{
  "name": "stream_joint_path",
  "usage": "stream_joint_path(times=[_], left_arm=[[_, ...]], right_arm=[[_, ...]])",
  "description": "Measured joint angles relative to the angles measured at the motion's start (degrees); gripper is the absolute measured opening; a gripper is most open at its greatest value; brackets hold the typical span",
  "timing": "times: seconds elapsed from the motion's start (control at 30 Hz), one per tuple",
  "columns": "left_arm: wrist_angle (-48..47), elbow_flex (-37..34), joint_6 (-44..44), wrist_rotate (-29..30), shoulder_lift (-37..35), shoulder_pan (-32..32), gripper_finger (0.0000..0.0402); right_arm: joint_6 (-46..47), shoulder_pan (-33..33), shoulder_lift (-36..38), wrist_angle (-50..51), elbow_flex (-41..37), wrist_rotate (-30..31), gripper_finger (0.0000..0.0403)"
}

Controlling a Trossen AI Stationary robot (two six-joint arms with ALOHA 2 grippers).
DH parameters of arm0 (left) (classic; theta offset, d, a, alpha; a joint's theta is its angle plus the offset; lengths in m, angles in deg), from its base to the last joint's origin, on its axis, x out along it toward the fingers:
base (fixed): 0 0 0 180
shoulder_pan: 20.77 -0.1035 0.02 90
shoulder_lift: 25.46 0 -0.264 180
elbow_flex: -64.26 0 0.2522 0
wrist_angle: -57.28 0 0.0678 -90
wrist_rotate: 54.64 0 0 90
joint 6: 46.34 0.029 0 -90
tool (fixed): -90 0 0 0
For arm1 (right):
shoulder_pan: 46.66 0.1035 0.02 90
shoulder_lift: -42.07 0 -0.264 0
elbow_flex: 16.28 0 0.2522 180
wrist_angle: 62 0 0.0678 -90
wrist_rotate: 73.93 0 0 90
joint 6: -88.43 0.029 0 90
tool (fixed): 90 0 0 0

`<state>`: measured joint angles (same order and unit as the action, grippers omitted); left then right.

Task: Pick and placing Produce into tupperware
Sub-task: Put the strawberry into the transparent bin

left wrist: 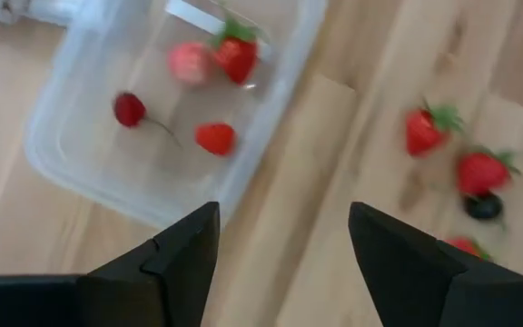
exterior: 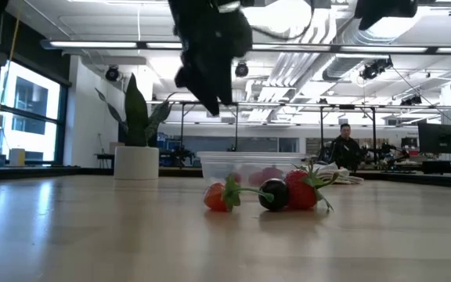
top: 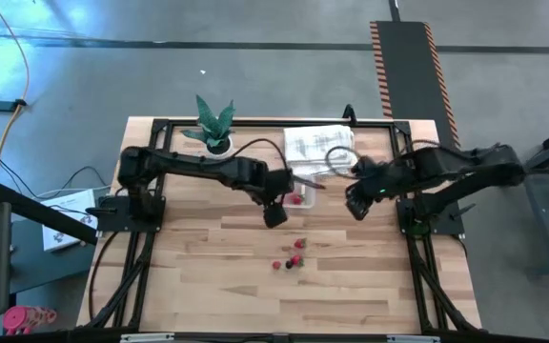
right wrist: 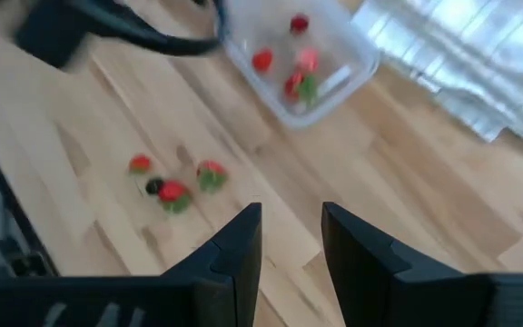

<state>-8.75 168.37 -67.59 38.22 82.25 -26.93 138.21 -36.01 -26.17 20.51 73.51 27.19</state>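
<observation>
Four pieces of produce (left wrist: 216,138) already lie in the tupperware (left wrist: 80,177), four more (top: 292,259) sit loose on the tabletop (top: 208,286), just ahead of the left hand (left wrist: 280,250), past the container's edge. Left hand a bit over half open, empty, passing over the tupperware's near wall; judged step: drawing back from the tupperware. Next move calls for lowering onto one small berry without nudging its neighbours. Right hand (right wrist: 289,241) narrowly parted, empty, moving high beside the tupperware. Light wood planks; potted plant (top: 215,124), white towel (top: 317,145); open workshop behind, a person (exterior: 344,145) far off

Some produce (left wrist: 216,138) in tupperware (left wrist: 71,159), perhaps four
</observation>
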Motion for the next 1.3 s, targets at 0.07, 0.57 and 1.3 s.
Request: stream_joint_path(times=[0.07,0.57,1.3], left_arm=[[-2.3,0.0,-0.2,0.8,-1.1,1.8,0.0234],[-17.3,0.0,-7.6,10.1,-5.4,11.0,0.0234],[-35.5,0.0,-21.5,23.2,-22.9,20.2,0.0234]], right_arm=[[-0.5,0.1,-2.6,-0.2,0.0,-1.8,0.0108],[2.1,5.6,-23.6,-14.0,0.0,-10.0,0.0108],[13.2,7.9,-21.6,-16.8,0.0,1.5,0.0108]])
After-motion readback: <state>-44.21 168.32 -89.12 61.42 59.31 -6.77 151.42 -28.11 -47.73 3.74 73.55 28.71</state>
